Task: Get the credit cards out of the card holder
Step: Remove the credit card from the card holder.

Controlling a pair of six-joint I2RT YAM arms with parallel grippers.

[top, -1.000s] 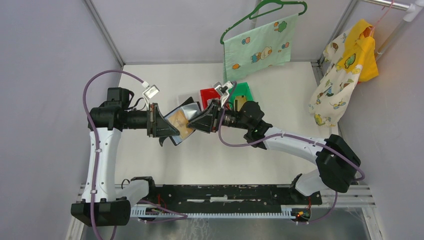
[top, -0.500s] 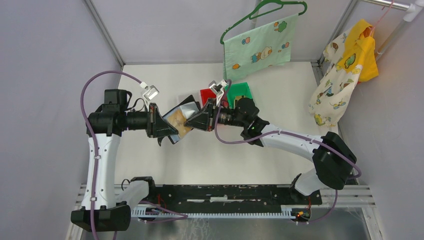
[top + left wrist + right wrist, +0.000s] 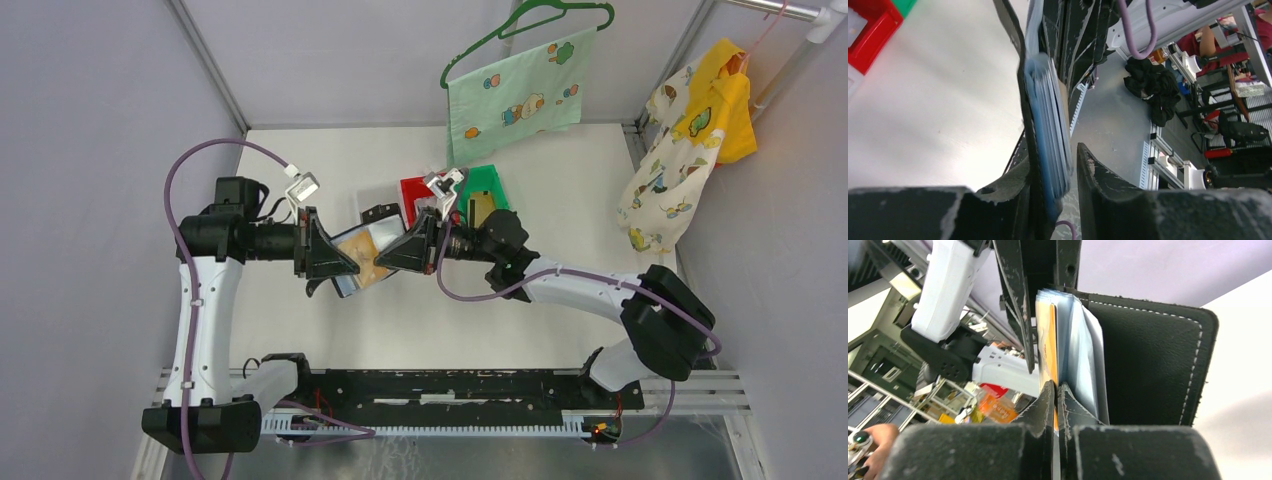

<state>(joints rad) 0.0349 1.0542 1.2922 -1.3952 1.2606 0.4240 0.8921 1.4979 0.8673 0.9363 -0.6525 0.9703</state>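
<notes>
1. While nothing beneath touches it, the palm-sized black leather-like folding card holder (image 3: 1148, 365) hangs in the air above the white surface (image 3: 330, 170), held between the two arms.
2. Thin whitish-grey credit cards (image 3: 1078, 350) stand stacked in its pockets, and their edges poke past the stitched black cover.
3. One thin rectangular tan-gold card (image 3: 1047, 340) sits at the outer side of that stack.
4. The right pincer (image 3: 1057, 390) is clenched on the near edge of the tan-gold card, with only that card between its fingertips.
5. The left pincer (image 3: 1053, 170) straddles the opposite edge of the card holder and is partly released. One finger (image 3: 1015, 187) lies against the black cover. A narrow gap shows between the stack and the other finger.
6. Just behind the card holder, a red plastic bin (image 3: 415, 190) and a green plastic bin (image 3: 487, 180) sit side by side on the surface.
7. Farther back, a pale green printed cloth (image 3: 515, 95) hangs from a green hanger.
</notes>
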